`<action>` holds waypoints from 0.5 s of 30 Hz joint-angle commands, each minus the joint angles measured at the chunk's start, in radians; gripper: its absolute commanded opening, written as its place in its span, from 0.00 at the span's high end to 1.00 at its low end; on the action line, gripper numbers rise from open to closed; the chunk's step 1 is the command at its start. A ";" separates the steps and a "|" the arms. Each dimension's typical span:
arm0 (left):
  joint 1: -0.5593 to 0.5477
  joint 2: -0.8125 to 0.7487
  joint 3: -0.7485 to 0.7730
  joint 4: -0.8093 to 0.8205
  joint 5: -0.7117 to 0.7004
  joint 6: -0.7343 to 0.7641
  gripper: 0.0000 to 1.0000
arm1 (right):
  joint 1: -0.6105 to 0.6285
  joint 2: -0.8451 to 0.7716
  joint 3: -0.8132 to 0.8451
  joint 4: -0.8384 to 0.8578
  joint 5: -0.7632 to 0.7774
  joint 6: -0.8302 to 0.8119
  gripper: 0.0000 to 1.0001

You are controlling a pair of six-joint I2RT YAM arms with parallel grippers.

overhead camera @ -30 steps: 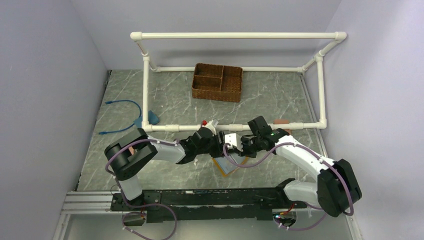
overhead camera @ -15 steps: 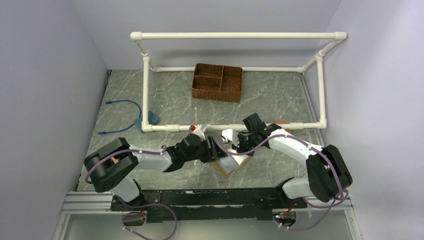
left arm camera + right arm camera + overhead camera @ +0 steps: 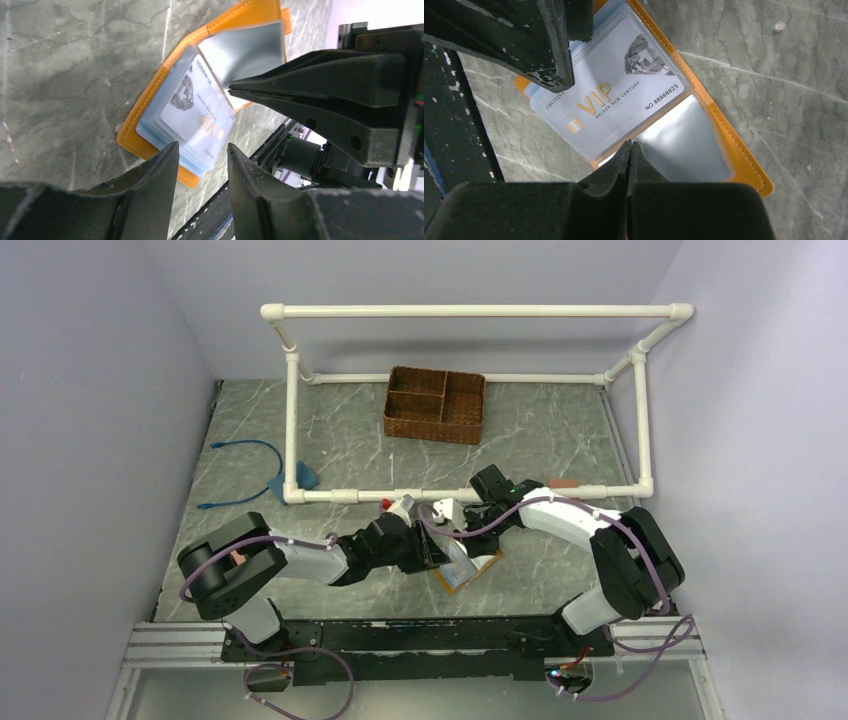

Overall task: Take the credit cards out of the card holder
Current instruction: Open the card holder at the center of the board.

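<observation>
The orange card holder [image 3: 150,107] lies open on the marble table, and it also shows in the top view [image 3: 482,570]. Its pale blue sleeves hold credit cards, the top one a white VIP card [image 3: 614,100] [image 3: 197,112]. My left gripper [image 3: 200,155] [image 3: 432,545] hovers open at the cards' near edge, with nothing pinched between its fingers. My right gripper [image 3: 630,145] [image 3: 455,532] is shut. Its tip sits on the clear sleeve [image 3: 684,145] of the holder's other half, right beside the VIP card.
A wicker basket [image 3: 435,404] stands at the back inside a white pipe frame [image 3: 470,312]. A blue cable [image 3: 245,475] lies at the left. The frame's front bar [image 3: 340,496] runs just behind both grippers. The black base rail [image 3: 420,635] is close below the holder.
The left arm has swung down and to the left, and its jaws have narrowed over the cards. The right gripper has shifted left onto the holder, still shut.
</observation>
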 commanded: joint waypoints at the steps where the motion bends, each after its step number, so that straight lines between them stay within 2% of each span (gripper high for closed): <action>1: -0.003 0.012 0.050 -0.063 -0.020 -0.022 0.54 | 0.001 0.015 0.043 -0.018 -0.002 0.042 1.00; 15: -0.002 0.058 0.065 0.018 0.024 -0.005 0.52 | 0.024 0.052 0.065 -0.056 -0.055 0.048 1.00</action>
